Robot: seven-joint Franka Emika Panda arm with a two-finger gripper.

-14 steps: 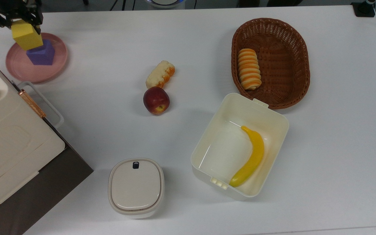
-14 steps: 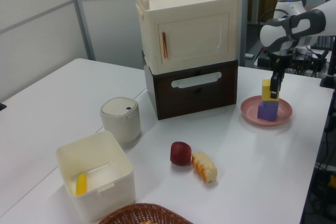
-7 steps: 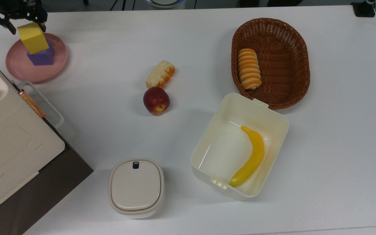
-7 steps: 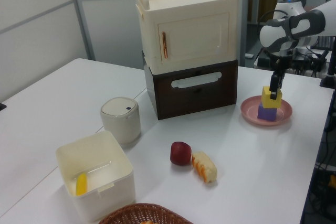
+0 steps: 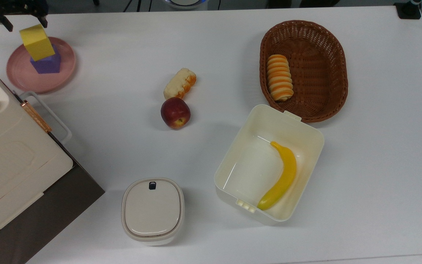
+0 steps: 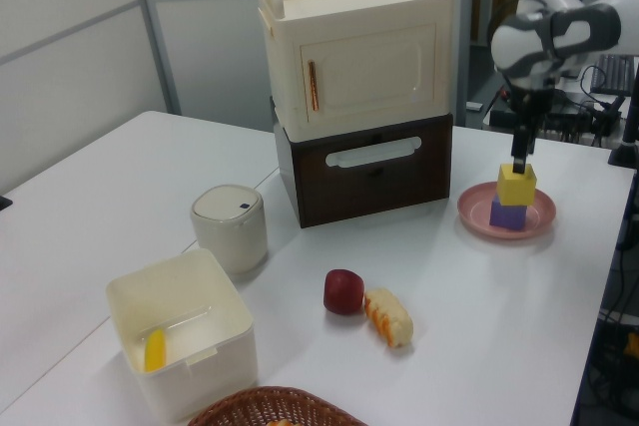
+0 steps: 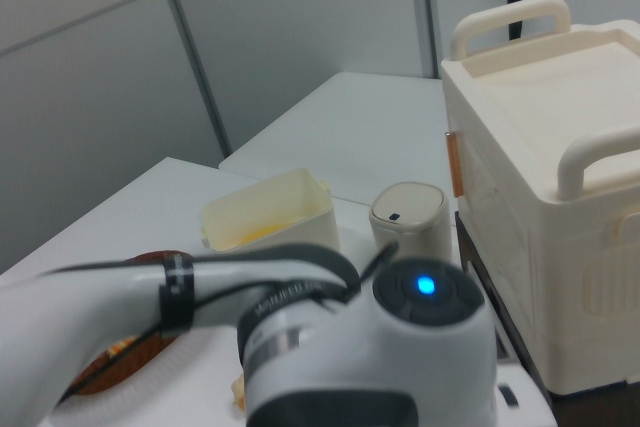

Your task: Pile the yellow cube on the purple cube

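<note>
Top view first: the yellow cube (image 5: 37, 42) sits on the purple cube (image 5: 46, 62), and both rest on a pink plate (image 5: 20, 79) near the top view's left edge, close to a cream cabinet (image 5: 9, 161). The gripper (image 5: 16, 17) hangs just above the yellow cube with its fingers spread wider than the block and nothing between them, so the block appears to rest on the stack by its own weight. In the left view the gripper (image 6: 519, 159) stands directly over the yellow cube (image 6: 516, 185), its tips just at or above the block's top face; whether they touch it I cannot tell. A cube has no long axis to speak of; what matters is its turn. The yellow block is twisted a little about the vertical against the purple cube (image 6: 508, 214) beneath, so their edges do not line up, and in the top view it seems offset toward the top view's upper left. Its top face looks roughly level in the left view. I judge the pile made, though the offset leaves less support than a square fit would. An apple (image 5: 175, 113) lies well apart, mid-table.
</note>
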